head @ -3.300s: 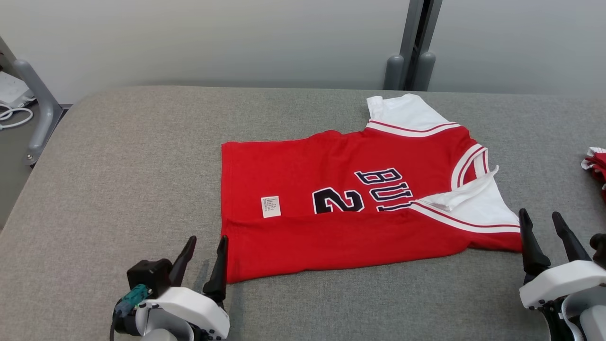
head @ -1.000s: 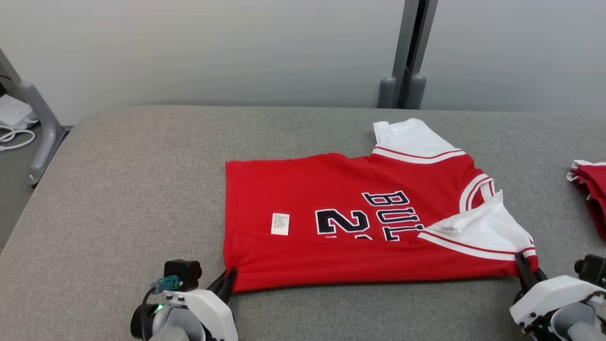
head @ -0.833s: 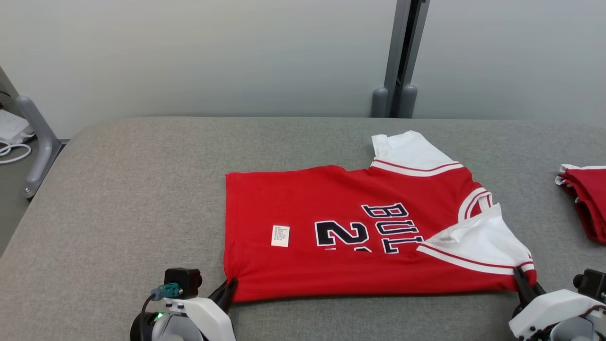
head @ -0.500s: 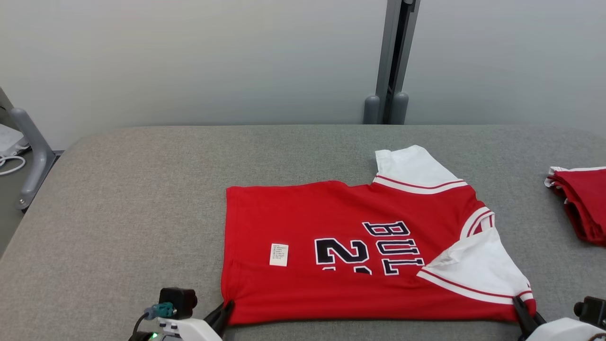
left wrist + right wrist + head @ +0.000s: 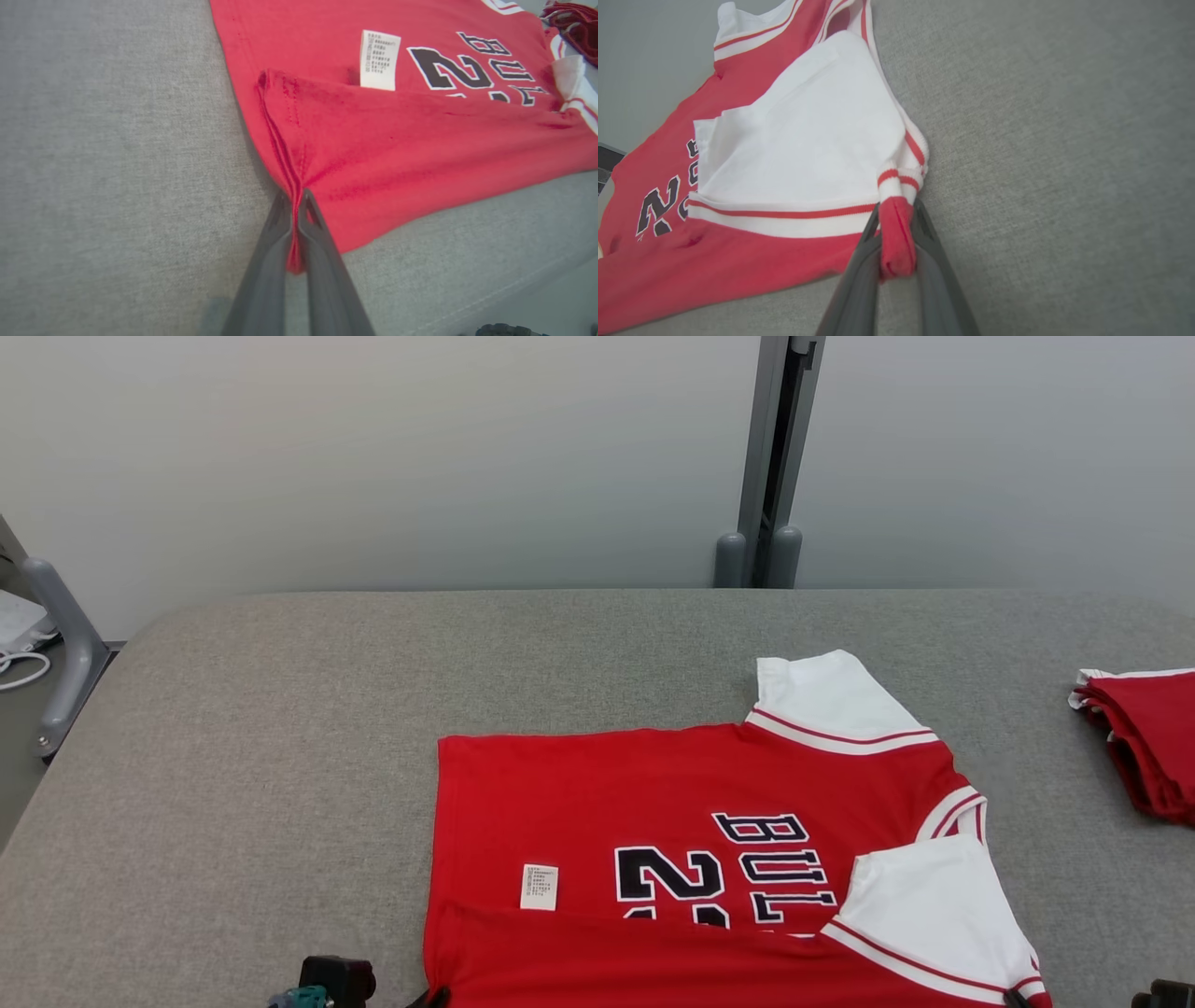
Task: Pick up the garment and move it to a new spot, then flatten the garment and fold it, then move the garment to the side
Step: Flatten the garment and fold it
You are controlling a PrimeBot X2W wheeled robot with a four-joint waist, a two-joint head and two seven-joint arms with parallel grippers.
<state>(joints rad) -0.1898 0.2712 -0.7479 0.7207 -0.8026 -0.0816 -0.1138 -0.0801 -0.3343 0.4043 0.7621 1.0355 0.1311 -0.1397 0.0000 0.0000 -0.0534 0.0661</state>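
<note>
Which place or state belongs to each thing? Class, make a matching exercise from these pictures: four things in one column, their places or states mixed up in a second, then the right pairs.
Things
1. left gripper
2. right gripper
3. white label
4. second red garment

Places or states
A. lies apart, at the right edge of the grey surface
B. shut on the red hem corner of the jersey
C. shut on the jersey's corner beside the white sleeve
D. lies on the red cloth, next to the number 2

Pairs: 1-B, 2-C, 3-D, 4-A
</note>
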